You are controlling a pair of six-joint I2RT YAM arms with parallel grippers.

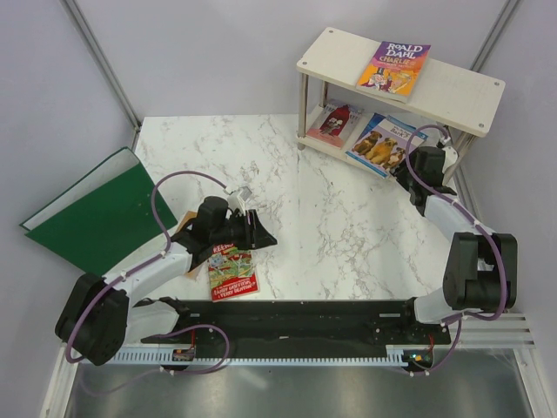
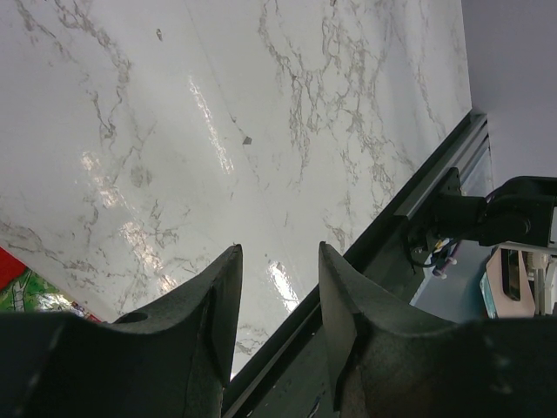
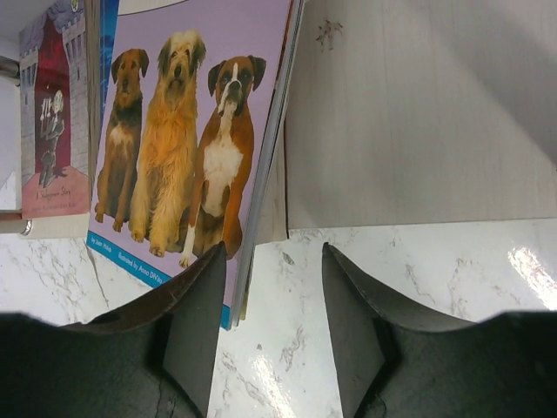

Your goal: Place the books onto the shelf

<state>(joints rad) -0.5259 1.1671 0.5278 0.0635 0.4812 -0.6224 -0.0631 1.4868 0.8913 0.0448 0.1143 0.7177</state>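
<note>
Marble table (image 1: 348,226) holds two books (image 1: 231,273), shelf (image 1: 452,87) four books (image 1: 394,70); left claw (image 2: 278,252) and right claw (image 3: 274,252) spread.

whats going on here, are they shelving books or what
Books are going onto a two-tier shelf. The right gripper is open at the dogs book, which lies on the lower board beside a red figure cover book. A Roald Dahl book lies on the top board. The left gripper hangs open and empty over the marble table, beside a red-green Treehouse book not yet shelved. A green folder lies at the left.
</note>
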